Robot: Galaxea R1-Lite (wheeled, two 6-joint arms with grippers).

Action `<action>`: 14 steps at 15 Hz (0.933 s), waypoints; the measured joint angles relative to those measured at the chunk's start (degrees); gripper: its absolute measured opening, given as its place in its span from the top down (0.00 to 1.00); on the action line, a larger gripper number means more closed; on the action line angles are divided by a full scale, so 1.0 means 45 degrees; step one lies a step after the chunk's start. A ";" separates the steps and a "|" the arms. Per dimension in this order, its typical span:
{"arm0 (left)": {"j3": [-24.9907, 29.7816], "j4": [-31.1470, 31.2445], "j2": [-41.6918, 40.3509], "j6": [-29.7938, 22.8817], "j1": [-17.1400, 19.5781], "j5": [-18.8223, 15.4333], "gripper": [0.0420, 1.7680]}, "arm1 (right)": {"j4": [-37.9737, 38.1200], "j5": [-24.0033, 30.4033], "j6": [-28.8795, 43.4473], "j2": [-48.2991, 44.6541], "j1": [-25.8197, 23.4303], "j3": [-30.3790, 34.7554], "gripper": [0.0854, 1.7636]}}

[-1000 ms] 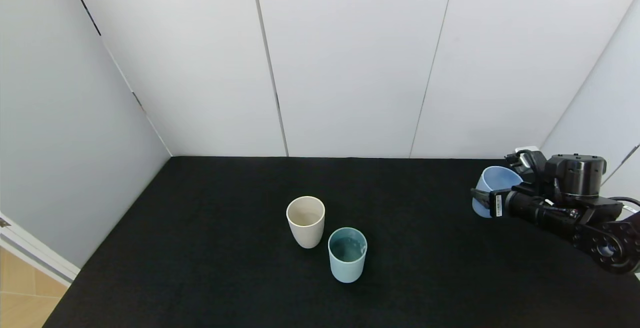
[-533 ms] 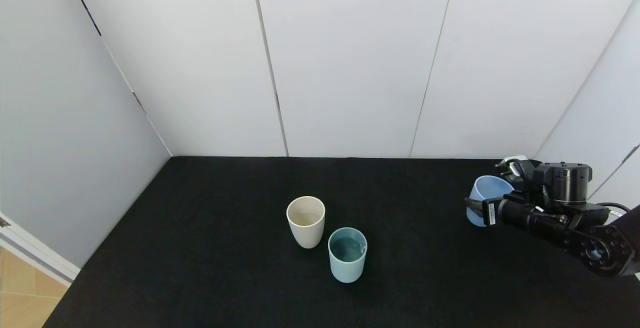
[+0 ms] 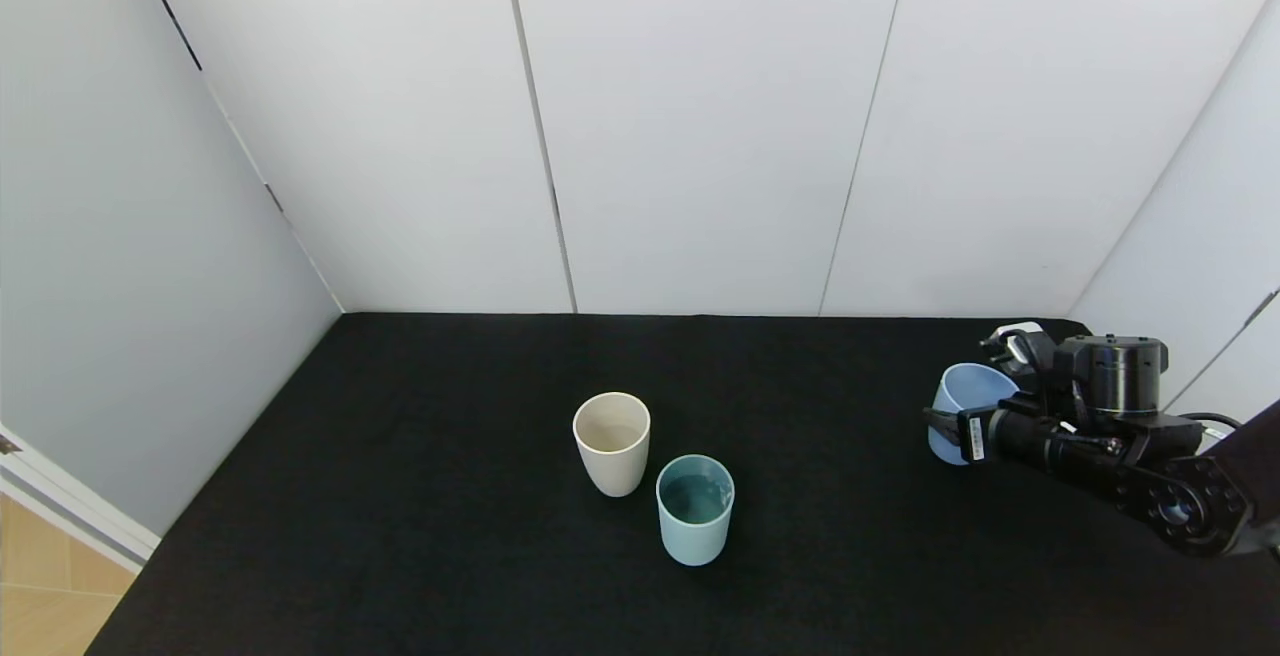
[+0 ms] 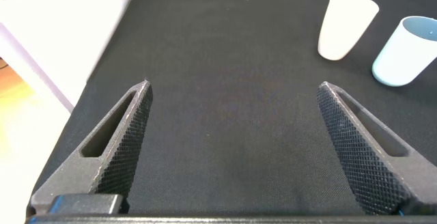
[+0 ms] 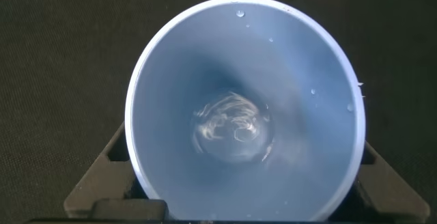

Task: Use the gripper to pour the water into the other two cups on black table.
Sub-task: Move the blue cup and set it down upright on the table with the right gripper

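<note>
The cream-beige cup (image 3: 611, 441) and the pale teal cup (image 3: 694, 508) stand side by side, upright, mid black table (image 3: 400, 496). Water (image 3: 695, 498) shows inside the teal one. Far to the right, my right gripper (image 3: 965, 426) is shut on a periwinkle-blue cup (image 3: 962, 401), held low over the cloth and leaning slightly. In the right wrist view the blue cup (image 5: 246, 115) fills the frame, with a small pool of water (image 5: 232, 132) at its bottom and drops on its wall. My left gripper (image 4: 233, 94) is open over bare cloth, the cream cup (image 4: 347, 26) and teal cup (image 4: 410, 50) beyond it.
White wall panels (image 3: 700, 136) close the table's back and both sides. At the front left, the table edge drops to a wooden floor (image 3: 40, 596). Bare cloth lies between the two cups and the blue cup.
My right arm has come down and a little to the left with the blue cup, bringing it closer to the cloth. The two middle cups have not moved.
</note>
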 joint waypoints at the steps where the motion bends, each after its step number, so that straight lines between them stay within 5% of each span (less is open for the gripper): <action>1: 0.0000 0.0000 0.0000 0.0000 0.0000 0.0005 0.03 | -0.0005 0.0000 -0.0014 0.0024 0.0000 0.0000 0.27; 7: 0.0000 0.0000 0.0000 0.0000 0.0000 0.0005 0.03 | -0.0005 0.0000 -0.0038 0.0141 0.0016 0.0062 0.27; 14: 0.0000 0.0000 0.0000 0.0000 0.0000 0.0000 0.03 | -0.0030 -0.0003 -0.0038 0.0154 0.0016 0.0116 0.13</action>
